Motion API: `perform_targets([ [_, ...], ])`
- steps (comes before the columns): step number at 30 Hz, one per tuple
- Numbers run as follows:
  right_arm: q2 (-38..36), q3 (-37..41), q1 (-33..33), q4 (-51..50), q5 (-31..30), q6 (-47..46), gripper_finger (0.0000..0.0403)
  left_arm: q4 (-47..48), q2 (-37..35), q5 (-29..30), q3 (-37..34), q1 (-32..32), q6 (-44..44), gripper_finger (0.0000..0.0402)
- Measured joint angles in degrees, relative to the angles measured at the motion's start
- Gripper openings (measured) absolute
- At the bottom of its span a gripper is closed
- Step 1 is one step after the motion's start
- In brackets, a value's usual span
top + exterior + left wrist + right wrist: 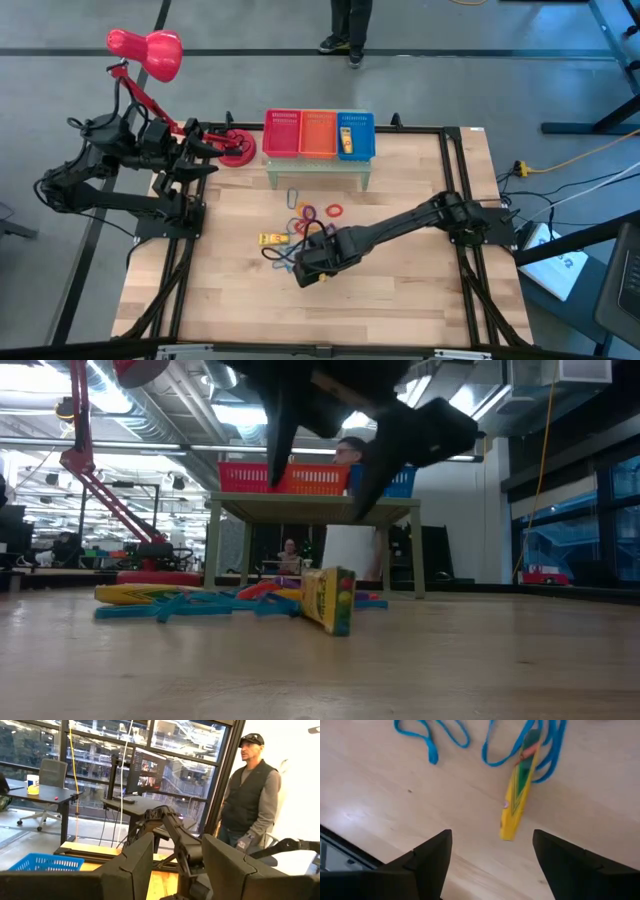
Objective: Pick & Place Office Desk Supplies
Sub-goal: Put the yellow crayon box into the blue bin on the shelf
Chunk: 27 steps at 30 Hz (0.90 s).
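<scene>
Right gripper (490, 855) hangs open, empty, above a yellow packet (517, 800); its print looks unreadable.

You see a yellow packet (330, 600) standing tilted on the wooden table (450, 660), near the middle. Left of it blue loops (210, 605) lie tangled, with another yellow packet (135, 594) flat at their far left end. Above the upright packet the right gripper (320, 495) hangs with its two dark fingers (283, 445) spread apart, clear of everything. Behind stands a small stand (310, 510) carrying a red basket (280, 478) and a blue basket (402, 482). A red lamp (100, 480) rises at the far left.
</scene>
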State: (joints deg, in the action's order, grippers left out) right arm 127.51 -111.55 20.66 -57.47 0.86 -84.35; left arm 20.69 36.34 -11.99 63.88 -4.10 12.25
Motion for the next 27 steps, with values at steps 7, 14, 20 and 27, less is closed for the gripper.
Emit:
perform_targets([
  [7,3.7,0.0,0.0,-1.0,-2.4,-2.6,0.0280,-0.1,0.7,0.0,0.0,0.0,0.0,0.0164],
  [14,4.6,0.0,0.0,-1.1,-2.8,-3.9,0.0279,-0.2,1.5,-0.1,0.0,0.0,0.1,0.0164],
  [20,4.6,0.0,-0.1,-1.8,-3.6,-4.4,0.0269,-1.3,1.6,-0.1,0.0,0.0,0.1,0.0164],
  [27,4.7,3.8,0.0,0.2,-1.7,-5.4,0.0245,-3.4,1.6,-1.3,0.0,0.0,0.2,0.0164],
])
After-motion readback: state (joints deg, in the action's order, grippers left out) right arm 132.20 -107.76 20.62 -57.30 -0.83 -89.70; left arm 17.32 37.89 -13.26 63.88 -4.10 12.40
